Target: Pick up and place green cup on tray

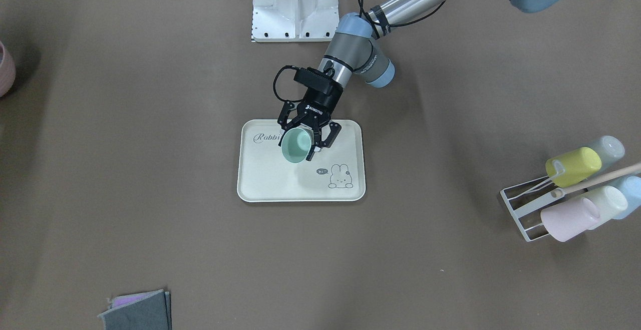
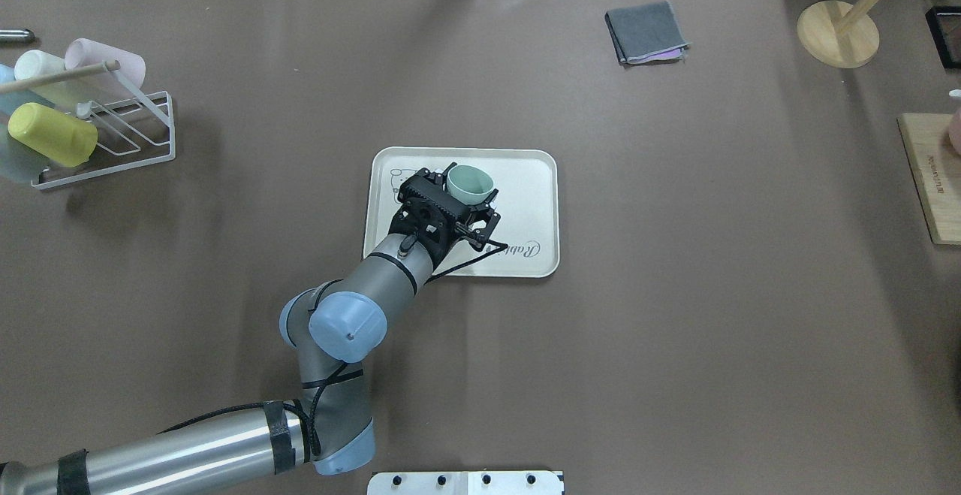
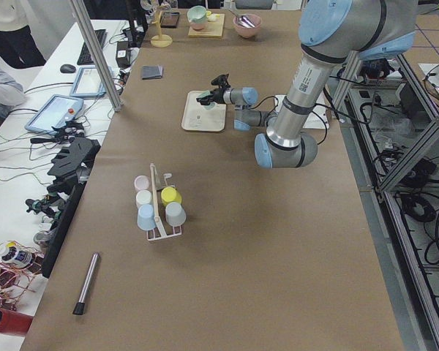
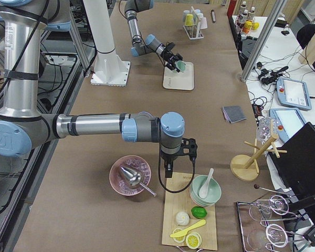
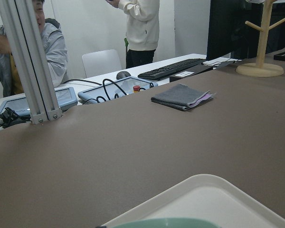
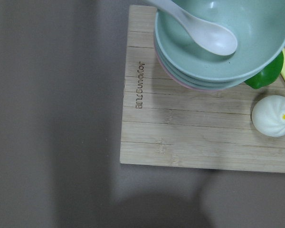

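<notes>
Holds green cup point(image 1: 294, 145) tilted over the lettered end of the tray point(image 1: 270, 180) with left gripper point(image 2: 469, 188) fingers clamped on its sides, and hangs right gripper point(image 4: 168, 169) above a wooden board point(image 6: 180, 142), fingers there open.

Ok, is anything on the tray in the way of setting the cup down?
Nothing visible. The left gripper holds the green cup tilted over the tray. The tray surface beneath it is bare apart from its own print.
</notes>
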